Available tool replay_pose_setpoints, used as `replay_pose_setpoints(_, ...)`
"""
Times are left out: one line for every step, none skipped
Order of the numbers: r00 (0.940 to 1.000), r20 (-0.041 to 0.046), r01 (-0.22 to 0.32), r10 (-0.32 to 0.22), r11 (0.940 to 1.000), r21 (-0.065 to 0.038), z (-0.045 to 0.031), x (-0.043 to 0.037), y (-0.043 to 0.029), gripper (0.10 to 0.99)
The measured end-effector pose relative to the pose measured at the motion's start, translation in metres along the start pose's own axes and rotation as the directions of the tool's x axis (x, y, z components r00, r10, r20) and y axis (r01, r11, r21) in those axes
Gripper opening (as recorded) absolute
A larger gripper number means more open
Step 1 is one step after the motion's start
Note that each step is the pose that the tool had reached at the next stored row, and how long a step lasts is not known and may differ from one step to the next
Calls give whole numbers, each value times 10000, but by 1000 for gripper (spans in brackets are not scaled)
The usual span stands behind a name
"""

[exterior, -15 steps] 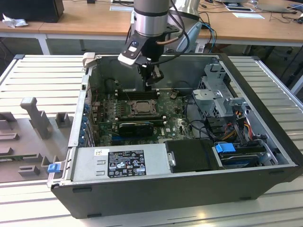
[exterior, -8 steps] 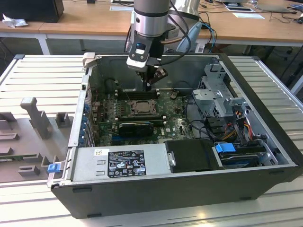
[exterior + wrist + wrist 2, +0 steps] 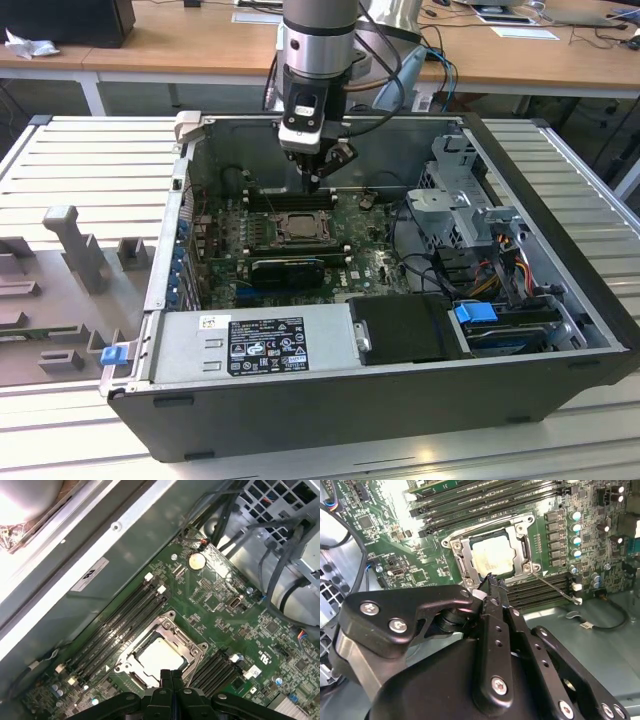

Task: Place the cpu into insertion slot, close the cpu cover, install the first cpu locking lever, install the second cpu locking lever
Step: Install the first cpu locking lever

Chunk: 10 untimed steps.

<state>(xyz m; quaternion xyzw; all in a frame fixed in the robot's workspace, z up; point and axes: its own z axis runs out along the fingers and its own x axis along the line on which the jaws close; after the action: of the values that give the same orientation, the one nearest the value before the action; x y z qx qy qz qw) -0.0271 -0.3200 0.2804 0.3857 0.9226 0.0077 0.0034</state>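
Steel wire is the weak point. 1 thin locking lever (image 3: pixel 555 586) juts out from a corner of the insertion slot (image 3: pixel 518 555) across the memory slots (image 3: pixel 540 587) beside it, and it looks unlatched. I judge that such a springy rod could slip off a fingertip and snap back. A push landing off the rod could scrape the green motherboard (image 3: pixel 220 610) next to the slot, or press on the cover and load the chip beneath.

The gripper (image 3: pixel 490 580) hangs just above the slot's near edge in both wrist views, and it sits over the slot's far side in the exterior view. Its 2 fingers (image 3: pixel 165 676) are pressed together with nothing between them.

The cpu (image 3: pixel 492 557) lies inside the slot, flat and square to the rim. It is a pale silvery plate with a dull sheen, and no corner looks lifted. The cpu cover (image 3: pixel 462 555) is down around it, a thin metal frame whose open centre leaves the chip's top bare. Whether the frame is clamped tight I cannot tell.
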Motion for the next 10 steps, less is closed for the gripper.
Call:
replay_pose_setpoints(10000,-1,53,-53,10000,1,0,0,0,106)
replay_pose_setpoints(10000,-2,89,-89,10000,0,0,0,0,106)
replay_pose_setpoints(9999,-3,145,-145,9999,0,0,0,0,106)
replay_pose_setpoints(9998,-4,194,-194,9998,0,0,0,0,106)
replay_pose_setpoints(9997,-4,229,-229,9997,0,0,0,0,106)
replay_pose_setpoints(9996,-5,295,-295,9996,0,0,0,0,106)
replay_pose_setpoints(9994,-6,342,-342,9994,0,0,0,0,106)
replay_pose_setpoints(9993,-7,369,-369,9993,1,0,0,0,106)
replay_pose_setpoints(9991,-8,426,-426,9991,0,0,0,0,106)
replay_pose_setpoints(9988,-9,494,-494,9988,0,0,0,0,106)
